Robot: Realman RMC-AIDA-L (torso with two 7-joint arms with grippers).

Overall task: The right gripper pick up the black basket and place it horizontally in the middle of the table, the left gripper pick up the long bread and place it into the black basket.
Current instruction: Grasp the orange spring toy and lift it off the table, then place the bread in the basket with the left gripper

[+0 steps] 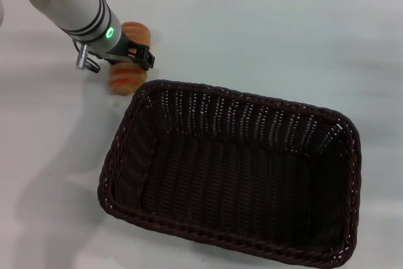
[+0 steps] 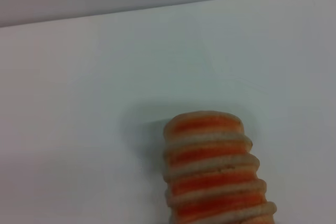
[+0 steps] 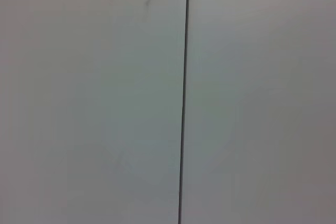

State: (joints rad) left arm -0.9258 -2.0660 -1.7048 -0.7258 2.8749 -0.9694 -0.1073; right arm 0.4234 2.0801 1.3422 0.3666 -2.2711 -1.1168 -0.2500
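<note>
The black basket [image 1: 252,99] lies empty on the white table [image 1: 283,42], long side across, in the middle and right of the head view. The long bread [image 1: 126,77], tan with orange stripes, lies just beyond the basket's far left corner. My left gripper [image 1: 130,55], on the silver-white arm with the green light, is down over the middle of the bread and hides that part. The left wrist view shows one end of the bread [image 2: 212,171] close up, with white table behind it. My right gripper is out of view.
The right wrist view shows only a pale wall with a thin dark vertical seam [image 3: 184,98]. Bare white tabletop lies left of the basket and behind it up to the back wall.
</note>
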